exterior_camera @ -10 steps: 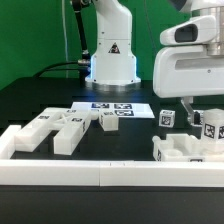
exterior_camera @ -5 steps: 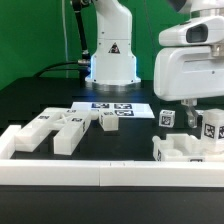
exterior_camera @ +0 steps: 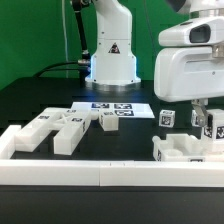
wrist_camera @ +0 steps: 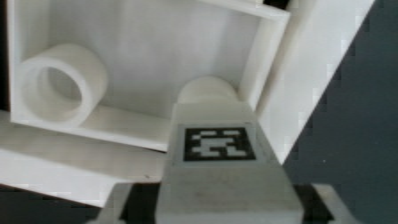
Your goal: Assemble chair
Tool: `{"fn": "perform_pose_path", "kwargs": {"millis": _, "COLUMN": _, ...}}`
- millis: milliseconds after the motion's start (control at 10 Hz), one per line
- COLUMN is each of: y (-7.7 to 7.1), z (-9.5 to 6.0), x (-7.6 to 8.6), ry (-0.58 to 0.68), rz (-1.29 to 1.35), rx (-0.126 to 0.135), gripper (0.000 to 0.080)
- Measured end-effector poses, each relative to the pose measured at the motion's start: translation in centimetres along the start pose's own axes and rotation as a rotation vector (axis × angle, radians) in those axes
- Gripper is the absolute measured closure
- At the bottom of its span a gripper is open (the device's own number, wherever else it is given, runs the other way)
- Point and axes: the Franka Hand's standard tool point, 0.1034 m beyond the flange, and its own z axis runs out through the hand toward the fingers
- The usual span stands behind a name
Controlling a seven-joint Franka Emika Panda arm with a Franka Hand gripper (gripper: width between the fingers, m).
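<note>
Fingers (wrist_camera: 128,205) straddle the tagged white bar (wrist_camera: 221,110), whose long axis runs straight out from between them, over the white frame (wrist_camera: 267,60) at the exterior view's right of the counter (exterior_camera: 40,95) (clamped or not, can't tell).

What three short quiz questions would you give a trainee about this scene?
1. True or false: the marker board lies flat on the table.
2. In the wrist view, the tag sits on: A a bar; B a cup; C a screw.
3. On which side of the exterior view is the hand?
Key: 1 true; 2 A; 3 the right.
</note>
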Motion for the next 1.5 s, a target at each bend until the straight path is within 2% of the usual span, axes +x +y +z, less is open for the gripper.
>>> {"fn": "perform_pose_path", "kwargs": {"millis": 300, "y": 0.00, "z": 0.00, "x": 0.00, "ry": 0.000, "rz": 0.022, "rx": 0.000, "gripper": 0.0512}}
{"fn": "perform_pose_path", "kwargs": {"millis": 800, "y": -0.10, "z": 0.08, "x": 0.04, "ry": 0.004, "rz": 0.406, "rx": -0.001, "gripper": 0.0511}}
{"fn": "perform_pose_path", "kwargs": {"millis": 1500, "y": -0.07, "z": 0.16, "x": -0.05, "ry": 0.024, "rz": 1.199, "rx": -0.017, "gripper": 0.0510}}
